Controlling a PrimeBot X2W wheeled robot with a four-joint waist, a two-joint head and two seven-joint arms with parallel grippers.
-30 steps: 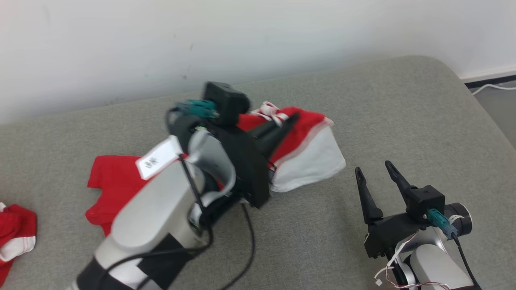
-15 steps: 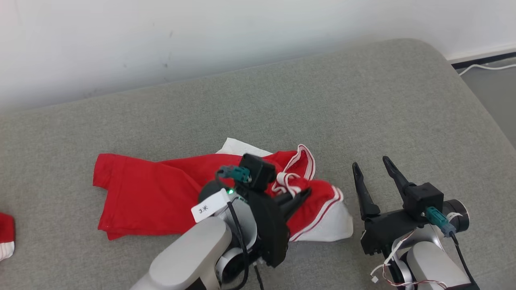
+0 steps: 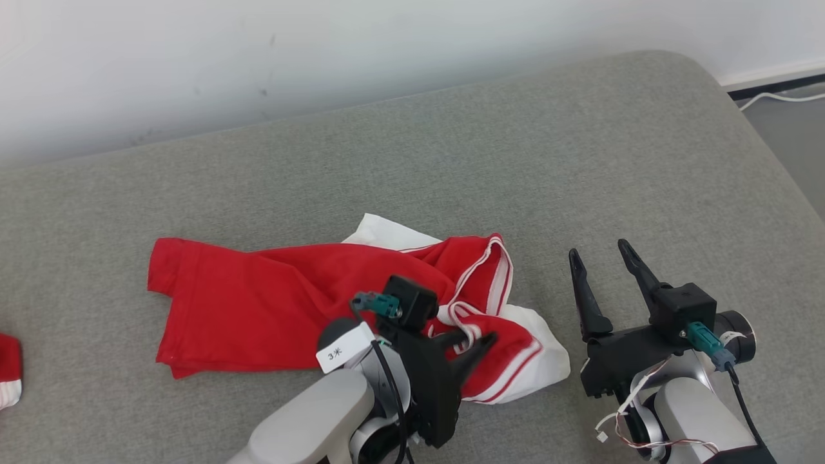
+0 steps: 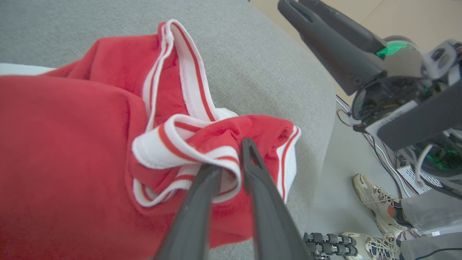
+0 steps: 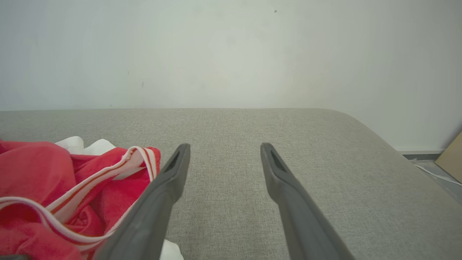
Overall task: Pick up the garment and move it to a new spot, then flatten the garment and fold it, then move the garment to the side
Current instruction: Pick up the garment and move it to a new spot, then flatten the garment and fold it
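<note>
- The left pincer (image 3: pixel 478 336) is nearest the robot, low over the garment's (image 3: pixel 258 309) right-hand, bunched end. In its wrist view the left pincer (image 4: pixel 230 154) has its jaws set narrow with a loop of the striped trim (image 4: pixel 187 86) in the gap. I cannot tell whether they pinch the loop or only straddle it.
- The right pincer (image 3: pixel 597 249) stands wide and empty just beside that bunched end, on its right and not touching the cloth. Its wrist view shows the right pincer (image 5: pixel 224 146) over bare surface, with the garment (image 5: pixel 32 169) off to its left.
- The garment lies crumpled on the grey padded surface (image 3: pixel 580 148). Its long axis runs left to right across the head view, with the red body to the left and the white panel (image 3: pixel 548 361) tucked under at the right.
- My judgement is that flattening comes next. The left arm is already on the cloth, and the right arm need only reach left to take the white corner, so the two could draw the heap apart along that axis.
- A second red-and-white piece (image 3: pixel 8 374) lies well apart at the far left edge.
- Beyond the surface is the pale wall (image 3: pixel 322 51).
</note>
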